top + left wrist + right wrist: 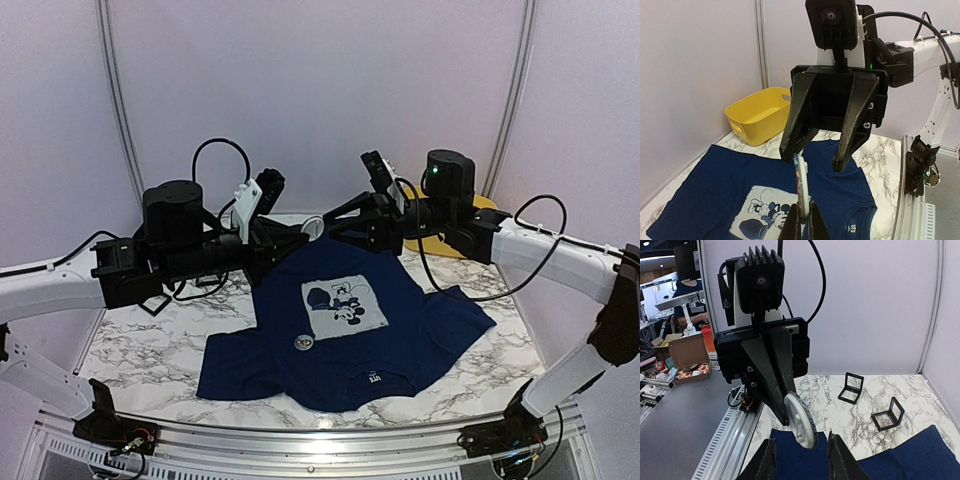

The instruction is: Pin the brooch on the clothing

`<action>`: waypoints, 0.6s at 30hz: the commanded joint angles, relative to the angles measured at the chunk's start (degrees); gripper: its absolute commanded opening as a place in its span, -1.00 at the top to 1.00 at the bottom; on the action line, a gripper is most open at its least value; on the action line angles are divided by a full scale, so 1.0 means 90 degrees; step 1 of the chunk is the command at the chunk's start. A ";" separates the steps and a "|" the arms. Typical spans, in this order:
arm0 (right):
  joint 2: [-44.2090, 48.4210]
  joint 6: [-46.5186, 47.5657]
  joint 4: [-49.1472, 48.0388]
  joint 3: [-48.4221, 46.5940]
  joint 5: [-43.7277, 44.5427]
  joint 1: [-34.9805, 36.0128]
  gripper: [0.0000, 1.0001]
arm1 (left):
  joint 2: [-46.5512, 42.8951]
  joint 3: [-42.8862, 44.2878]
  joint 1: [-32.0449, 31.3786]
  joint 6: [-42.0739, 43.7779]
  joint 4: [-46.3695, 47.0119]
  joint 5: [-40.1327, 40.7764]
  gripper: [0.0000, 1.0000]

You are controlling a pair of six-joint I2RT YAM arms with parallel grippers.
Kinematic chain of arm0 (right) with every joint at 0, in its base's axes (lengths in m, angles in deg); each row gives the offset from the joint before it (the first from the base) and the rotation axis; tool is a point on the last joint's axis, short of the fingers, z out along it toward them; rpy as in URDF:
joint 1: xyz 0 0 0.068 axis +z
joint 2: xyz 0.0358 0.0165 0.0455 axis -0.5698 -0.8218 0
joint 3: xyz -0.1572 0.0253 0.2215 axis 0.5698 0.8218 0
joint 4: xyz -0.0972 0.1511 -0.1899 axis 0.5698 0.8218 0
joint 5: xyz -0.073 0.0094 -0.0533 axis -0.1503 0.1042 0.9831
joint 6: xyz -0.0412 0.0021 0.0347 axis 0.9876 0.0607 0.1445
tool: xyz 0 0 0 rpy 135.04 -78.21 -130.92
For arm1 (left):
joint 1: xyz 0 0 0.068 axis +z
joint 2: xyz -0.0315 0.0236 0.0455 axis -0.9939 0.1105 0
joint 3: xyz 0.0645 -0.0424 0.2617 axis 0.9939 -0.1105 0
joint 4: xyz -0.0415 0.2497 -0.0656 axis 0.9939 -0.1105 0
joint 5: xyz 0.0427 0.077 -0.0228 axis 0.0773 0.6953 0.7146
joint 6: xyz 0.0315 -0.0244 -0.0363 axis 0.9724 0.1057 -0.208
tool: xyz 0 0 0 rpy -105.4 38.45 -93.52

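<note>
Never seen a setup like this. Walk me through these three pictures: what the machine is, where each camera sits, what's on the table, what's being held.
These are two robot arms bolted at the near edge of a marble table. The wide picture comes from a fixed camera above and behind them. The other two come from cameras on each wrist, so each shows the opposite arm head-on.

A navy T-shirt with a mouse print lies flat on the table, with one round brooch lying on it. Behind sit a yellow basket and two small black stands.

The left gripper is shut on a second badge, held up in the air. The right gripper faces it, fingers spread, holding nothing.
</note>
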 commanded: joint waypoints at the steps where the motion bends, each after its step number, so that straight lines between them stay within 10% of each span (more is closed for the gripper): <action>1: -0.0060 -0.0329 -0.0522 -0.0039 0.0157 0.0074 0.43 | -0.0136 -0.0066 0.0025 -0.0056 0.0277 -0.0188 1.00; 18: -0.0194 -0.0070 -0.0018 -0.0222 0.0390 0.0192 1.00 | -0.0142 -0.0082 0.0025 -0.0095 0.0317 -0.0295 1.00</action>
